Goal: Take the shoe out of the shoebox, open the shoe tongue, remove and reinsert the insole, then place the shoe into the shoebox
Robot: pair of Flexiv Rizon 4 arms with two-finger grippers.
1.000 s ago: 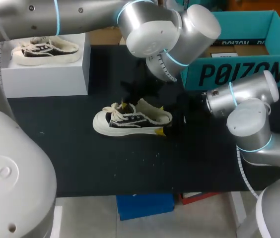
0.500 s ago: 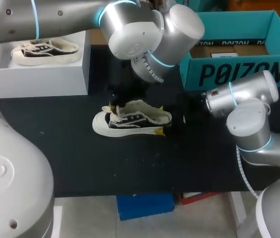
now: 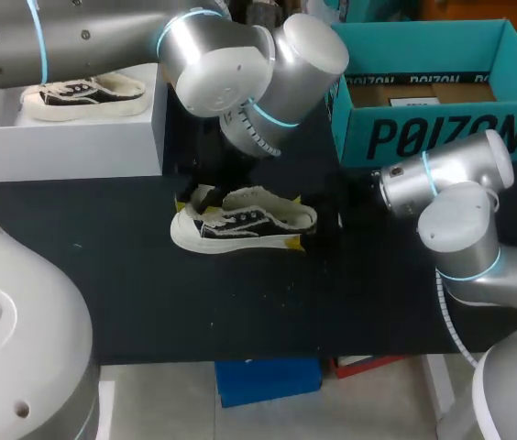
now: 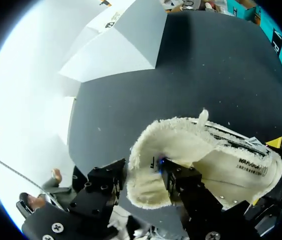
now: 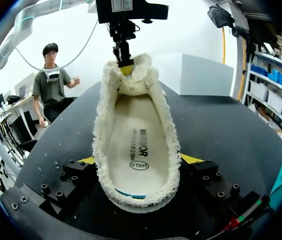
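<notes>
The black and cream shoe (image 3: 243,220) stands on its sole near the middle of the desk, toe to the left. Its fluffy tongue (image 4: 156,150) is pulled open and the insole (image 5: 136,145) lies flat inside. The blue-green shoebox (image 3: 433,137) sits open at the far right corner.

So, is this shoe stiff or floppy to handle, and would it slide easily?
Its upper is probably floppy: the fleece-lined tongue curls over. The shoe looks light and would likely slide unless the right gripper holds its heel.
</notes>
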